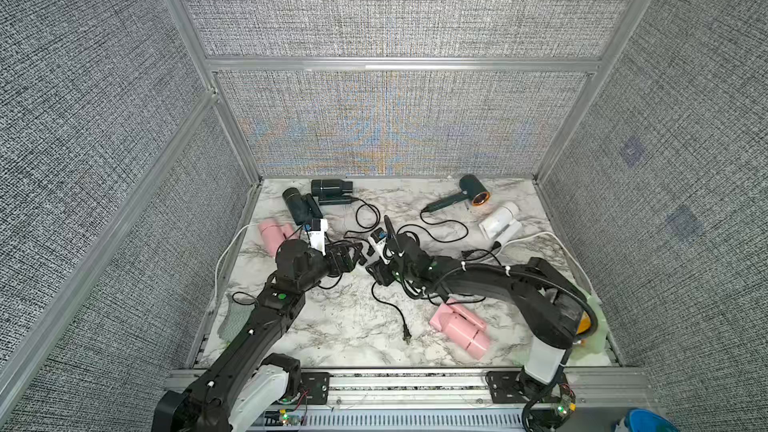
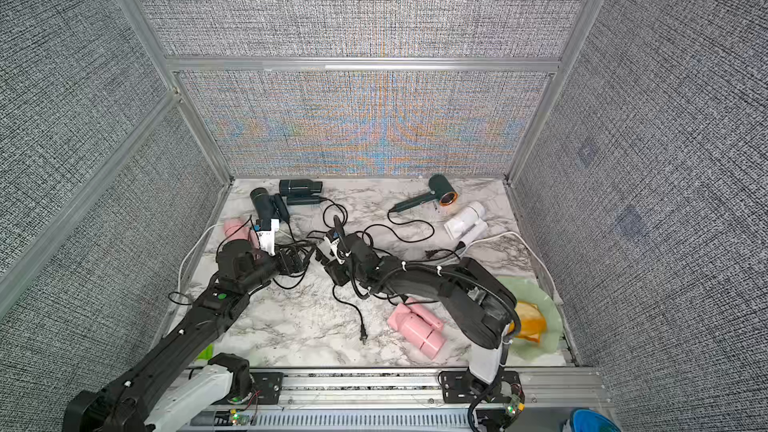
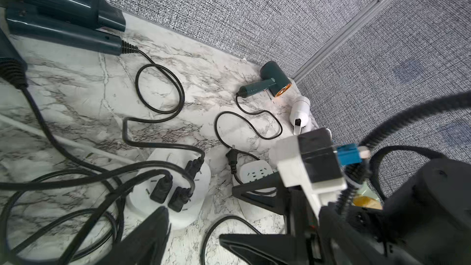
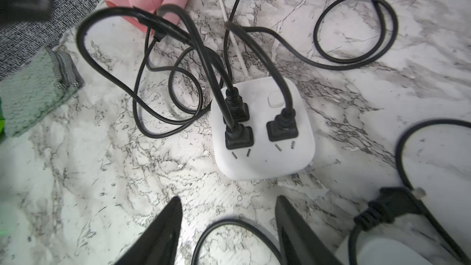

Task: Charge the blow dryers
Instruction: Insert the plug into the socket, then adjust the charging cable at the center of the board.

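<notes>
hovering over the middle of the marble desk (image 1: pixel 332 326), the right gripper (image 4: pixel 228 200) has its jaws parted and grasps nothing; a black cord loop (image 4: pixel 229 228) lies on the desk under the gap. just past its tips sits a white socket block (image 4: pixel 262 133) with three black plugs (image 4: pixel 238 136) pushed into it. the left gripper (image 1: pixel 358 256) faces in from the 9 o'clock side, spread wide, with nothing seen in it. a second socket block (image 3: pixel 254 173) lies near the first, with a loose plug (image 3: pixel 232 159) just beside its edge.

the blow dryers are scattered round the rim of the desk. two dark blow dryers (image 1: pixel 331 188) lie side by side at 11 o'clock. the copper-ringed blow dryer (image 1: pixel 473 192) is at 1 o'clock, and the white blow dryer (image 1: pixel 500 222) is near it at 2 o'clock. one pink blow dryer (image 1: pixel 272 232) sits at 9 o'clock, partly behind the left arm. the other pink blow dryer (image 1: pixel 459 328) lies at 5 o'clock. another unplugged cord end (image 1: pixel 406 337) rests at 6 o'clock.
</notes>
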### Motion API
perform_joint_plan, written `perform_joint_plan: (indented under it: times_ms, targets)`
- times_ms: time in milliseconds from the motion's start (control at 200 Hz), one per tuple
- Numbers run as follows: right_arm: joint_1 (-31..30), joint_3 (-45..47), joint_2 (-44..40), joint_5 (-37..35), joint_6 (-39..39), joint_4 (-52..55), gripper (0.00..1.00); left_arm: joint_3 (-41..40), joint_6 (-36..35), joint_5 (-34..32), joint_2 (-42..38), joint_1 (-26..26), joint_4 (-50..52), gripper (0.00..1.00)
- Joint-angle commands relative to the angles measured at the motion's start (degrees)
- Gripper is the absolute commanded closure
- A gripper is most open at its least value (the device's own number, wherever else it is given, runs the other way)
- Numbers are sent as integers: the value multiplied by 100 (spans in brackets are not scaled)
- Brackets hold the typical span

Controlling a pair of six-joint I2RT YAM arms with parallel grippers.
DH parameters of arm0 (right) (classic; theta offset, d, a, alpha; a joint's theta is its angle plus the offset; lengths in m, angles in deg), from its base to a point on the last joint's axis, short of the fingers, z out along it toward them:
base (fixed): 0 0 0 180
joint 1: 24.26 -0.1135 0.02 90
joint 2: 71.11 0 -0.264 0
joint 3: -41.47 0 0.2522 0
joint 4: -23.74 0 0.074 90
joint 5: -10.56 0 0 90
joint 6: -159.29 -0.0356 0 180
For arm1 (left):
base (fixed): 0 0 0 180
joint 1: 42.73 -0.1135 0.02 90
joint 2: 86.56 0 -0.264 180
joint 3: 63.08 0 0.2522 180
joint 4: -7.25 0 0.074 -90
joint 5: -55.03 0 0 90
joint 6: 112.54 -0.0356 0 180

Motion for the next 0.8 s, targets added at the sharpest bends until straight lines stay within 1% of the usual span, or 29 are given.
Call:
perform_joint_plan:
  times_ms: [0,115,275,290,325,470,570,795]
  targets:
    - [80,264,-459,-244,-256,150,39,65,-36,369,203,6,-473,8]
    - [284,574,-1010,-437,-369,299,39,-25,119,507,424,101,-912,8]
    - [728,799,-1621,-569,-624,620,39,51,54,351,592,315,-892,7]
    - [782,960,-1659,-570,-656,664,39,58,47,337,605,339,-886,7]
    - [888,1024,-1755,-585,-717,743,39,79,37,302,621,388,-888,6]
    - [1239,1077,-1961,-592,-813,1123,39,137,94,185,791,594,-941,4]
    - [1448,1153,-2074,-703,-944,1265,44,218,125,192,971,716,-961,3]
    - [1838,1383,-2330,-737,-1075,1445,48,387,71,129,1210,945,-981,1]
